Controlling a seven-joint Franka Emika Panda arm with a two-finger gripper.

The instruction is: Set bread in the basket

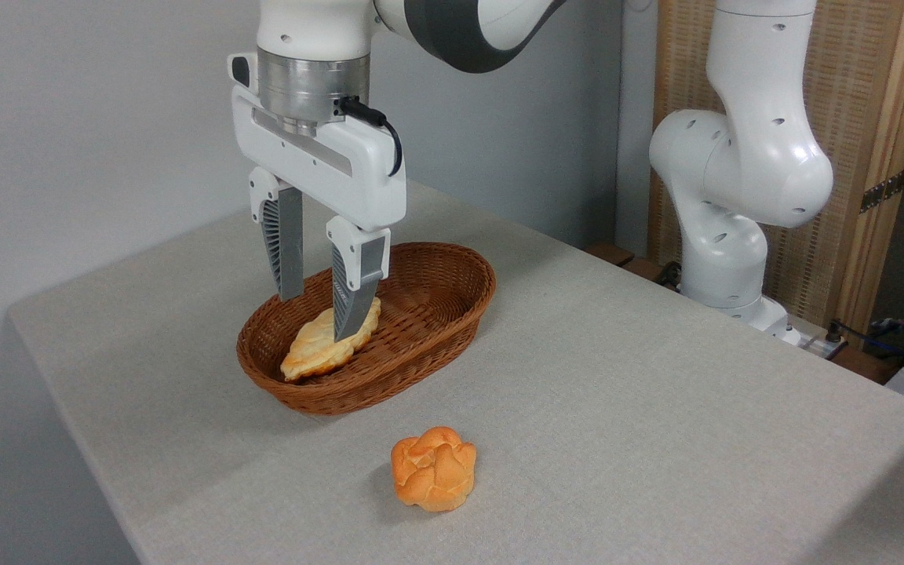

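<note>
Over the basket [452, 271], the gripper [320, 314] hangs with its fingers spread apart, gripping nothing, well above a pale flat pastry [318, 345] lying inside. The bread [433, 468] sits on the table [656, 408], near the basket's front.

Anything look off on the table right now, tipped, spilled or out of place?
Nothing is spilled or damaged. The basket sits upright and holds a pale flat pastry, which leans against its inner wall. The round bun sits out on the table in front of the basket. The hand hangs open over the pastry.
</note>
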